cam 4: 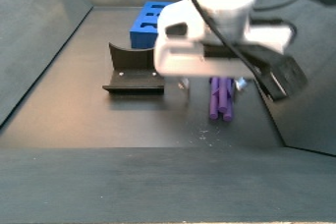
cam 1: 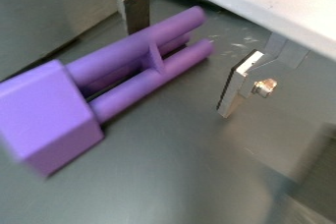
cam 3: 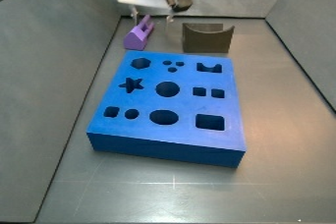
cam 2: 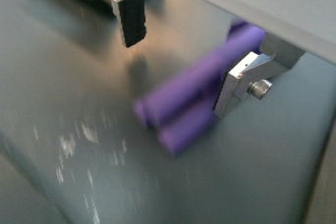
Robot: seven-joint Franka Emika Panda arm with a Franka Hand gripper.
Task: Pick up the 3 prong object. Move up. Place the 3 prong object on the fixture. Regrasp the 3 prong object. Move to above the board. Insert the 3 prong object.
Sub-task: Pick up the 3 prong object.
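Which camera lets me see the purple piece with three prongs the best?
A wrist view shows the 3 prong object best: its block end and prongs lie in full sight on the floor, between the open gripper fingers. In the other wrist picture it is blurred and partly hidden; in both side views it looks small.

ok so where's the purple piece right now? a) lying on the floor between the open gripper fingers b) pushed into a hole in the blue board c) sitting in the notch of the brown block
a: in both wrist views the purple piece lies flat on the floor, with the gripper open around it, fingers apart on either side; the brown block and blue board hold nothing.
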